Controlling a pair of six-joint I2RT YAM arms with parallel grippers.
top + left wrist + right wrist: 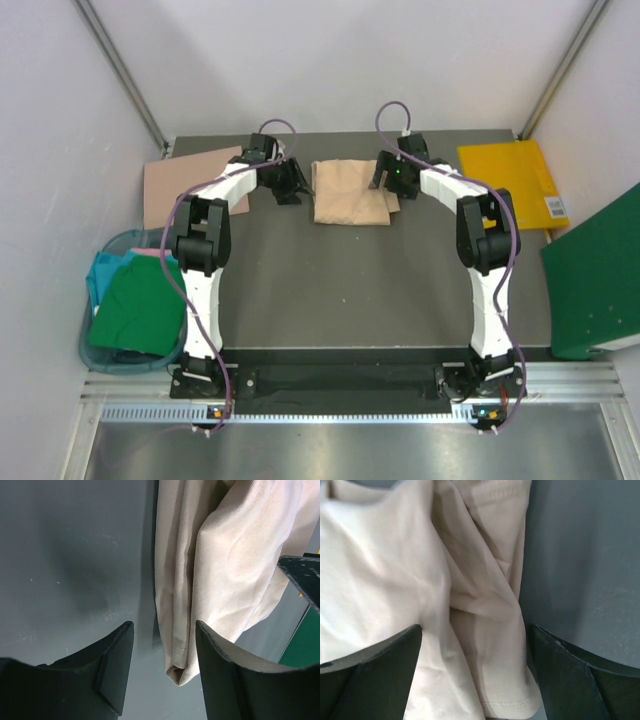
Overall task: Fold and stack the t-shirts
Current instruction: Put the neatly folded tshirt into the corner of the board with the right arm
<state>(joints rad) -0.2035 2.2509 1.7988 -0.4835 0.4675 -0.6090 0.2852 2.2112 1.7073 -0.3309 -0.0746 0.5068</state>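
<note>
A light beige t-shirt (350,192) lies folded into a rough rectangle at the far middle of the dark table. My left gripper (290,185) is at its left edge and my right gripper (385,180) at its right edge. In the left wrist view the gripper (164,645) is open, and the shirt's folded hem (182,665) lies between the fingers, close to the right one (220,680). In the right wrist view the gripper (475,645) is open, and rumpled layers of the shirt (485,630) fill the gap. Neither gripper is closed on the cloth.
A flat dusty-pink cloth (185,185) lies at the far left. A basket (100,360) at the near left holds green (140,315), teal (105,272) and pink (150,253) shirts. A yellow folder (510,180) and a green board (595,280) are at the right.
</note>
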